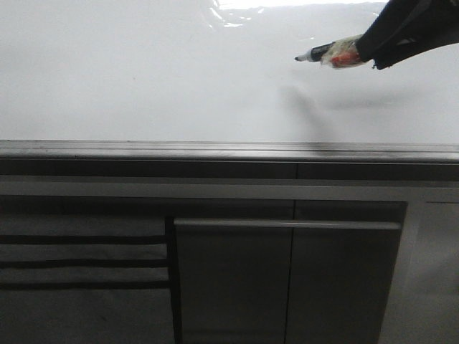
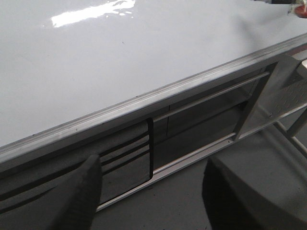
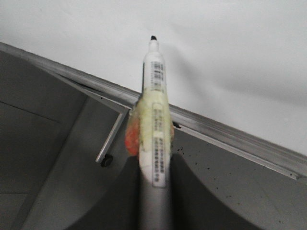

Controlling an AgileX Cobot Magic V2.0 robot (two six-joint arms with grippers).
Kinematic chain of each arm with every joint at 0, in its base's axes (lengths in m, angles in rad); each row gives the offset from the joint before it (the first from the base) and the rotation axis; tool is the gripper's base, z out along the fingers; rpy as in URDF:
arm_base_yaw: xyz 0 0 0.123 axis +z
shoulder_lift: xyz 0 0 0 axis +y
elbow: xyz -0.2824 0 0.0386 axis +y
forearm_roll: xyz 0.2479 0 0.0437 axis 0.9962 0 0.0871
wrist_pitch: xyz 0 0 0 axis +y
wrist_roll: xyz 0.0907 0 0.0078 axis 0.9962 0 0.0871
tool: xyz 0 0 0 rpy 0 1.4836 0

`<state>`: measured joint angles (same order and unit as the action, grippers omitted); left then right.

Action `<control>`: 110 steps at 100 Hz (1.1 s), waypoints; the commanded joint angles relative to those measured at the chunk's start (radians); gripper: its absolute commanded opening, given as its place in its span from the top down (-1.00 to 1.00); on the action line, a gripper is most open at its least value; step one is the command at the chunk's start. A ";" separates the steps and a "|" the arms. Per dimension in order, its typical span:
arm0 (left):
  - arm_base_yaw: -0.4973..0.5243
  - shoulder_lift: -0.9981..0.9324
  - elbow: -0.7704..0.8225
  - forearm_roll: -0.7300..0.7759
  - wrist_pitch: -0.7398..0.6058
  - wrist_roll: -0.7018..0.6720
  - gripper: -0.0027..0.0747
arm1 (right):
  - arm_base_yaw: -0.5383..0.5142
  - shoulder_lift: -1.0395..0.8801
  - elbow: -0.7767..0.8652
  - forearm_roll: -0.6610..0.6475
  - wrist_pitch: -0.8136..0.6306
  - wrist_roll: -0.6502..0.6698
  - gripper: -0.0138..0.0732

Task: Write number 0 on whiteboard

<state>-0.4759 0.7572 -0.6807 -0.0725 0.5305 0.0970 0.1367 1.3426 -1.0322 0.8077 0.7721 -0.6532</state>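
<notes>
The whiteboard (image 1: 143, 79) is a large glossy white board with a grey metal edge strip (image 1: 215, 149); it also shows in the left wrist view (image 2: 120, 52) and the right wrist view (image 3: 230, 57). No number 0 shows on it. My right gripper (image 1: 369, 50) comes in from the upper right, shut on a marker (image 1: 323, 54) wrapped in yellowish tape with an orange patch. Its black tip (image 1: 298, 59) points left, held above the board. The right wrist view shows the marker (image 3: 154, 110) between the fingers. My left gripper (image 2: 151, 191) is open and empty, held higher than the board.
Dark grey cabinet panels (image 1: 229, 279) with a horizontal metal bar (image 1: 287, 224) stand below the board's edge. Louvre slots (image 1: 79, 261) are at the lower left. Glare (image 1: 237, 11) lies on the board's far part. A marker shadow (image 1: 301, 100) falls on the board.
</notes>
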 commanded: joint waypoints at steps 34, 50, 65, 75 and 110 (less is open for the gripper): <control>0.003 0.004 -0.026 -0.016 -0.083 -0.013 -0.16 | -0.005 0.282 -0.294 -0.096 0.241 0.042 0.74; 0.003 0.004 -0.026 -0.014 -0.087 -0.013 -0.16 | -0.044 0.250 -0.305 -0.175 0.212 0.110 0.74; 0.003 0.004 -0.026 -0.014 -0.100 -0.013 -0.16 | -0.044 0.229 -0.380 -0.173 0.236 0.110 0.74; 0.003 0.004 -0.026 -0.014 -0.102 -0.013 -0.16 | -0.026 0.230 -0.431 -0.173 0.248 0.110 0.74; -0.004 0.004 -0.031 -0.013 -0.091 0.078 -0.16 | 0.050 0.169 -0.465 -0.153 0.330 0.007 0.74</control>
<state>-0.4759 0.7594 -0.6807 -0.0764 0.5014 0.1233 0.1647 1.5975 -1.4656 0.6058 1.1042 -0.5714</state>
